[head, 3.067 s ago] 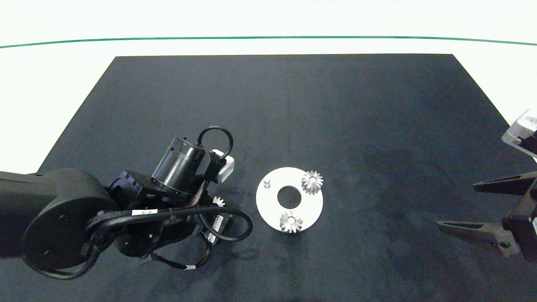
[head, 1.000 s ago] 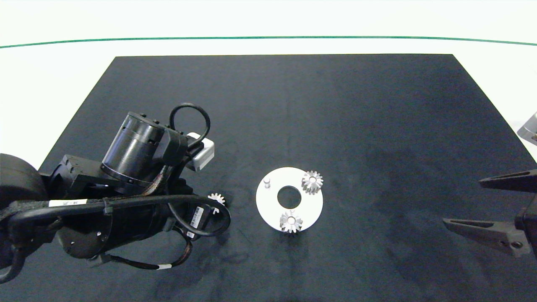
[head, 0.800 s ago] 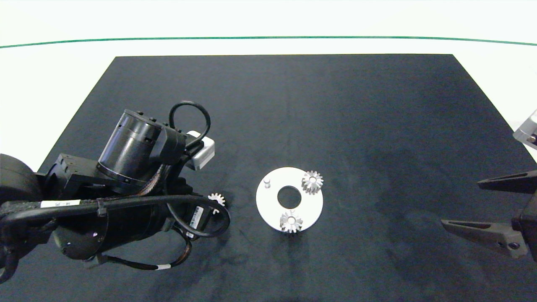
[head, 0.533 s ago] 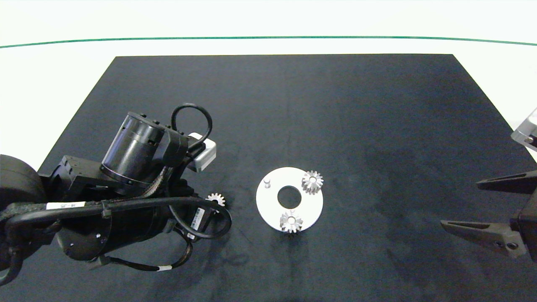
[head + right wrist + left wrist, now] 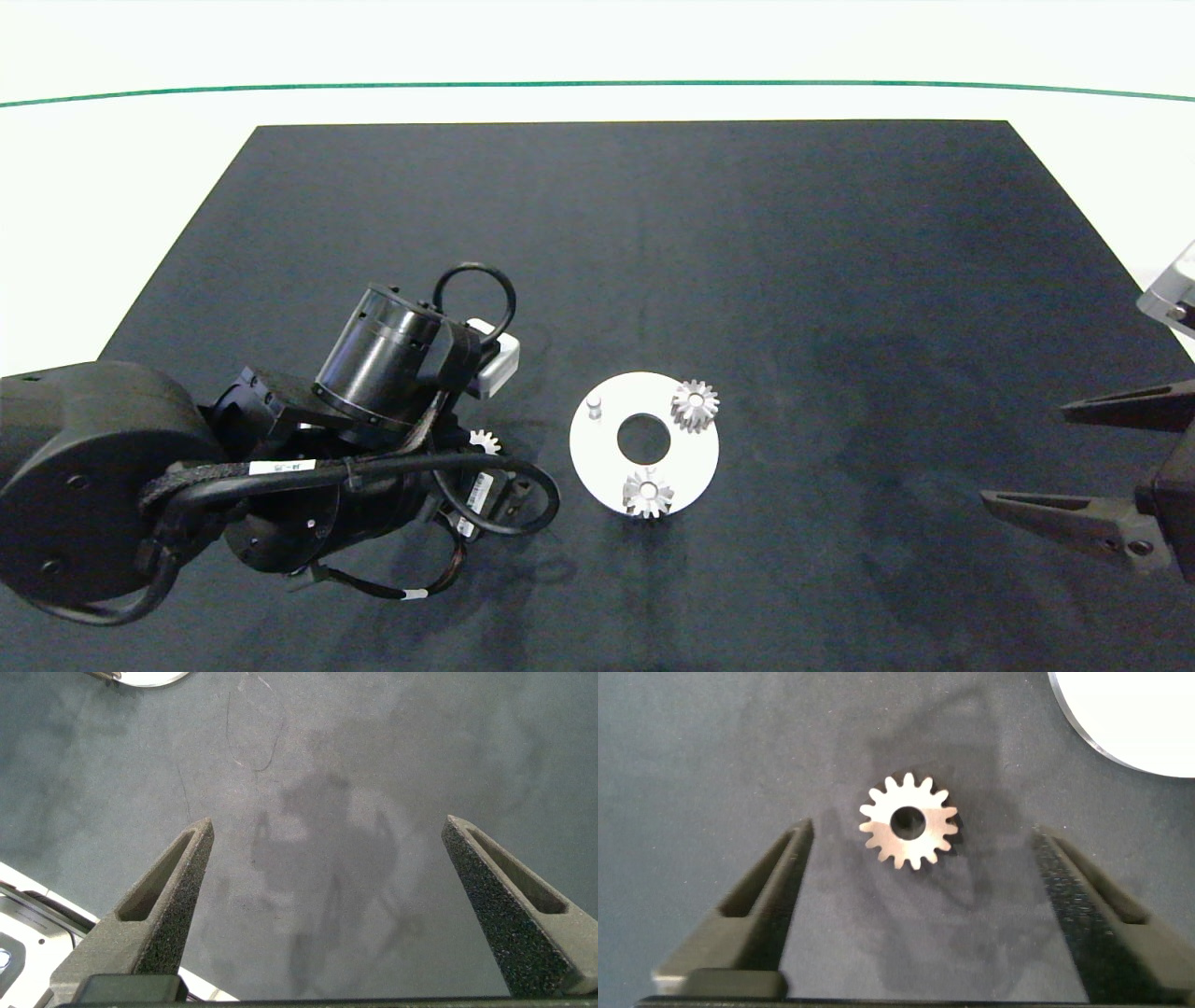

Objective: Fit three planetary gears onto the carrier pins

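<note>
Left gripper (image 5: 915, 901) moves back over the last loose gear (image 5: 909, 820), fingers spread, nothing grasped.

The left arm has swung toward the disc (image 5: 686, 462) since half a second ago; the gear lies flat on the mat (image 5: 653, 233) just beside the disc, centred between the open fingers, untouched. Two gears (image 5: 695, 405) sit on pins on the disc; one pin (image 5: 594, 405) stands bare. Likely next: descend and pinch. The right gripper (image 5: 1064, 462) waits open, far from the disc.
</note>
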Available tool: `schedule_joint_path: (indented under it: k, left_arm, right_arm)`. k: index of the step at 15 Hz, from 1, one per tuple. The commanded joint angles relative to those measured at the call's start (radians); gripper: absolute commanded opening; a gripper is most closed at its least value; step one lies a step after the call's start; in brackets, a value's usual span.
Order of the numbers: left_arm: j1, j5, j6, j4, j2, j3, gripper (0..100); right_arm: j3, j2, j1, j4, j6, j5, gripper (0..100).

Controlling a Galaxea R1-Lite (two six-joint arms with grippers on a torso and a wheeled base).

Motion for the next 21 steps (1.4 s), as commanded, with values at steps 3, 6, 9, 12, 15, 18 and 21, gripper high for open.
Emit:
schedule_joint_path:
  k: [3,6,9,12,15,18,21]
  left_arm:
    - [0.014,0.003,0.015,0.003,0.013,0.001,100]
    - [0.034,0.003,0.018,-0.001,0.016,0.000,100]
    - [0.046,0.004,0.016,-0.045,0.014,0.017,100]
    - [0.049,0.001,0.022,-0.071,0.013,0.038,100]
    - [0.047,0.001,0.022,-0.073,0.016,0.040,100]
    - [0.055,0.003,0.021,-0.091,0.014,0.047,100]
    - [0.057,0.000,0.028,-0.109,0.010,0.069,100]
  right_arm:
    - [0.000,-0.002,0.000,0.003,-0.002,0.000,100]
    - [0.005,-0.002,0.000,0.003,-0.002,0.000,100]
    - [0.006,-0.001,0.000,0.003,-0.002,0.000,100]
    - [0.008,-0.002,-0.001,0.003,-0.002,0.000,100]
    - [0.010,-0.002,-0.001,0.003,-0.002,0.000,100]
    - [0.010,-0.001,-0.001,0.003,-0.002,0.000,100]
    - [0.013,-0.001,-0.001,0.003,-0.002,0.000,100]
